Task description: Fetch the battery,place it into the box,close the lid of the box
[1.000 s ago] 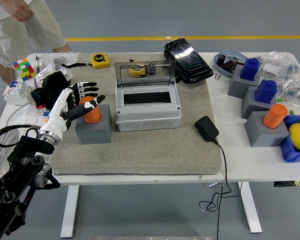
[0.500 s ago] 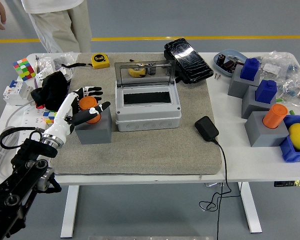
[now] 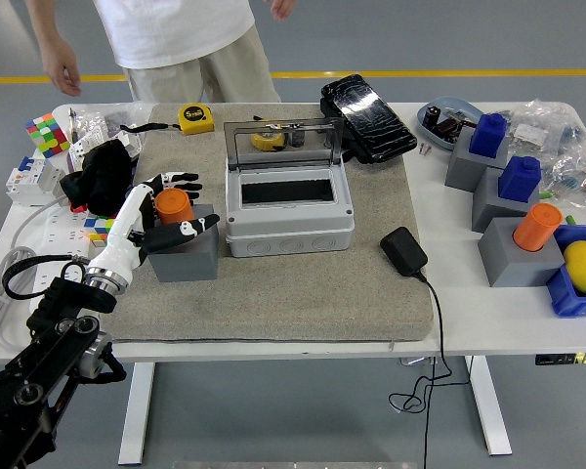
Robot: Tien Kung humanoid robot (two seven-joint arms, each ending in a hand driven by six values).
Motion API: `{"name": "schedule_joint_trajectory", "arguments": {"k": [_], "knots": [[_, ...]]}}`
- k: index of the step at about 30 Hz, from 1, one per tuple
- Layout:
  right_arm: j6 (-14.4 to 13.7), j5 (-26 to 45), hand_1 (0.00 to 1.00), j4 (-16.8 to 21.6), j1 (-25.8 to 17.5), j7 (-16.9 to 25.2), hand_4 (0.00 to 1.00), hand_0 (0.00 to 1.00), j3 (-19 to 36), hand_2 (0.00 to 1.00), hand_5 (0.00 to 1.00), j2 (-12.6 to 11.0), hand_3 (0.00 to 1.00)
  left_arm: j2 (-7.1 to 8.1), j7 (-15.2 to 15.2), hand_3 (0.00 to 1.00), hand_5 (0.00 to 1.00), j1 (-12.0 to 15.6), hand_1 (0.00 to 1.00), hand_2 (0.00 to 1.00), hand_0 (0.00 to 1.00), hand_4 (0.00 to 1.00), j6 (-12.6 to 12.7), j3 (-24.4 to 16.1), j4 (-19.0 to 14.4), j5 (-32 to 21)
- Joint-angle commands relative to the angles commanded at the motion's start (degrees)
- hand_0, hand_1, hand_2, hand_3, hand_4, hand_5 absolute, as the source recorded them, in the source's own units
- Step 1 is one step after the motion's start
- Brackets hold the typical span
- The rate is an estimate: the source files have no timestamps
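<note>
An orange cylindrical battery [image 3: 174,206] stands upright in a grey block holder [image 3: 185,256] on the grey mat, left of the box. My left hand [image 3: 181,205] reaches in from the lower left and straddles the battery. Its fingers [image 3: 179,181] are stretched out behind the battery, and the thumb [image 3: 190,230] lies across the holder's top in front, without closing on it. The grey box [image 3: 288,220] sits mid-mat, with its clear lid [image 3: 283,142] standing open at the back. No right arm shows.
A person stands at the far edge, one hand [image 3: 63,73] hanging at the top left. A black pack [image 3: 368,115], a yellow tape measure [image 3: 196,118], a black adapter [image 3: 403,249] and its cable lie around. Grey holders with blue and orange cylinders [image 3: 537,227] stand right.
My left hand has sunk lower around the battery, and the thumb has dropped from beside the battery's top to the front of the holder. The person has walked right along the far side.
</note>
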Motion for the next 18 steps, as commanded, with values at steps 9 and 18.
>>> {"name": "schedule_joint_trajectory", "arguments": {"k": [9, 18], "knots": [[0.01, 0.04, 0.601, -0.03, 0.02, -0.02, 0.92, 0.546, -0.1, 0.591, 0.482, 0.01, 0.543, -0.41, -1.66, 0.406, 0.002, -0.47, 0.405, 0.371, 0.364, 0.927, 1.27, 0.58, 1.25, -2.45], [-0.01, 0.08, 0.601, -0.01, -0.01, -0.03, 0.92, 0.546, 0.03, 0.591, 0.482, -0.01, 0.543, -1.36, -4.55, 0.254, 0.002, -1.37, 0.22, 0.222, 0.213, 0.718, 2.92, 2.5, 3.72, -6.84]]}}
